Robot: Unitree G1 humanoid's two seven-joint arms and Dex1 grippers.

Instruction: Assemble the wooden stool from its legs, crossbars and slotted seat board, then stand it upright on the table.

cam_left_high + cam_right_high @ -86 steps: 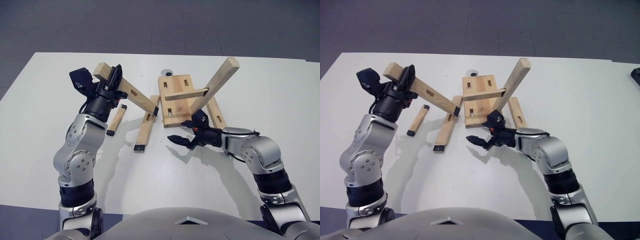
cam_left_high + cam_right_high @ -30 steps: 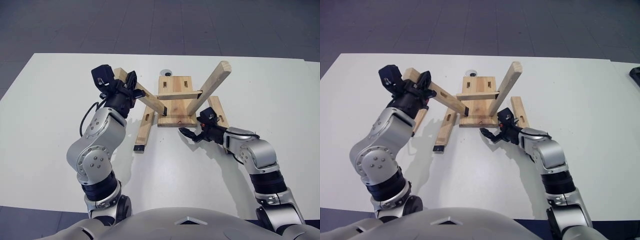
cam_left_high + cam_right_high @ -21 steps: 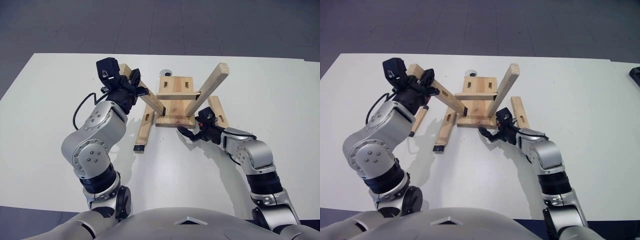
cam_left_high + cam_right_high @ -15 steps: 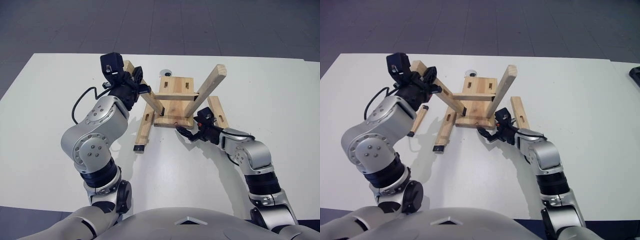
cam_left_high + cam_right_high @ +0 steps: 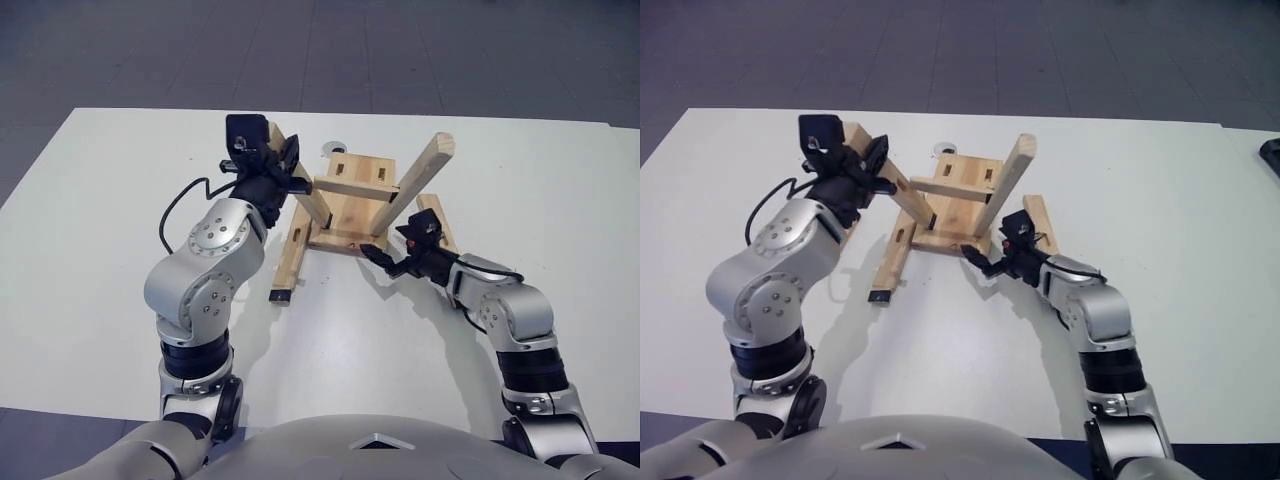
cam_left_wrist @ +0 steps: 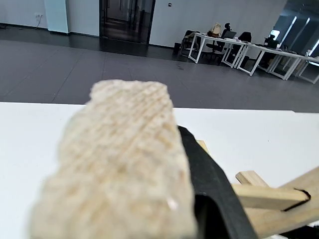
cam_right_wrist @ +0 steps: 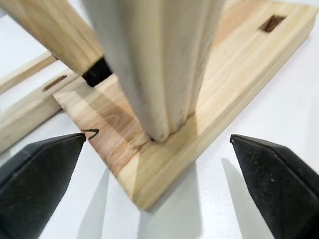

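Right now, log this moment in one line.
left gripper shut on raised leg | right gripper open at seat board near corner | crossbar joins second raised leg | spare legs on table

Silver, rounded left arm (image 5: 205,270) centre-left, screws ringing its round joint caps, thin black cable (image 5: 172,208) looping off it; matching silver right arm (image 5: 510,315) lower right, black-banded.

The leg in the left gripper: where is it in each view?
Left eye: leg left of centre, slanting down to the board.
Right eye: leg left of centre, same slant.
Left wrist: leg close up, end towards camera.
Right wrist: leg beside the other leg, black tip at the board.
Landmark: the other leg, tilted.
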